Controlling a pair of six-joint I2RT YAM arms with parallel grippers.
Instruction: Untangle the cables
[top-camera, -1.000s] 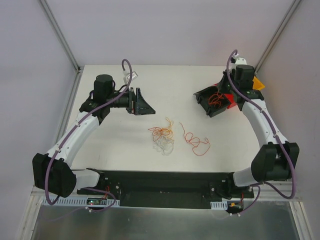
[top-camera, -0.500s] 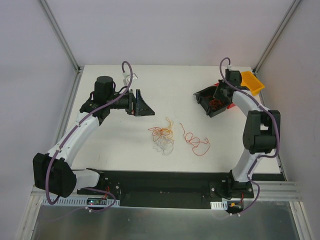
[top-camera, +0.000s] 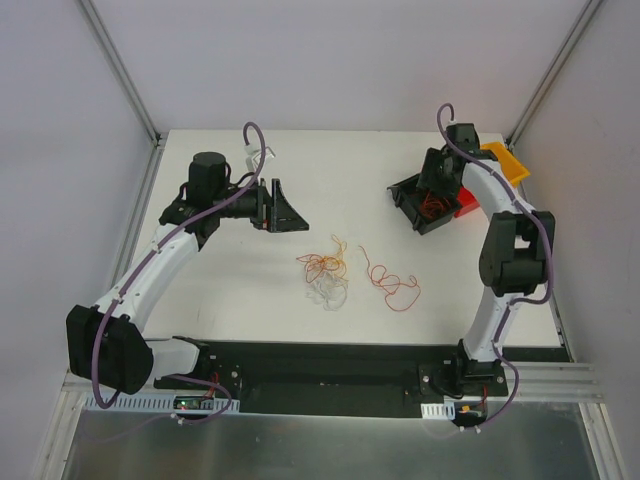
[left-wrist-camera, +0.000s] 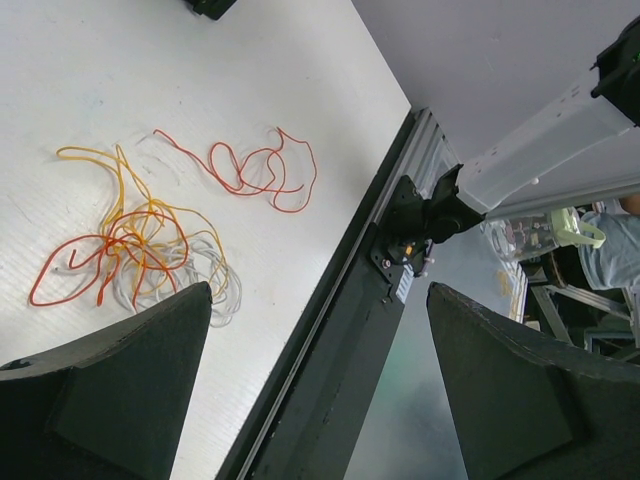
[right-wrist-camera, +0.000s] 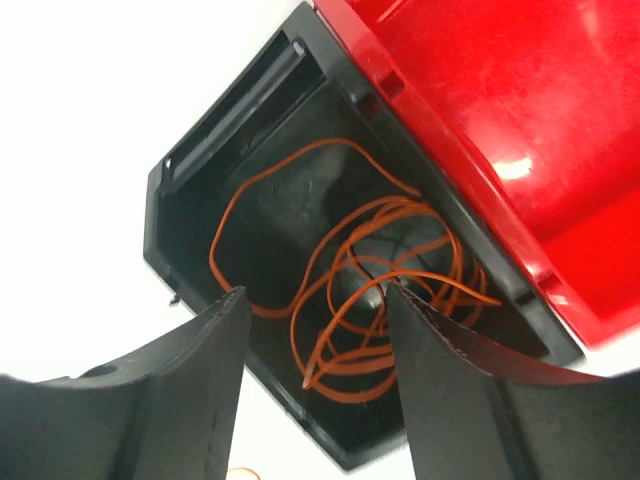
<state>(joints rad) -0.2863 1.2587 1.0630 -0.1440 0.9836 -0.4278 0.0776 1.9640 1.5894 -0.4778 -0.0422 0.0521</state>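
Note:
The cables' tangle of orange, yellowish and clear strands lies mid-table, also in the left wrist view. One loose orange cable lies apart to its right. Another orange cable lies coiled inside the black bin. My right gripper hovers open just above that bin, with nothing between its fingers. My left gripper stands open and empty, apart from the tangle at the back left.
A red bin touches the black bin's right side. A yellow bin sits at the back right corner. The table's black front rail runs along the near edge.
My right gripper has opened and let the orange cable drop into the black bin. The right arm has come down over the bins. The left arm has not moved.

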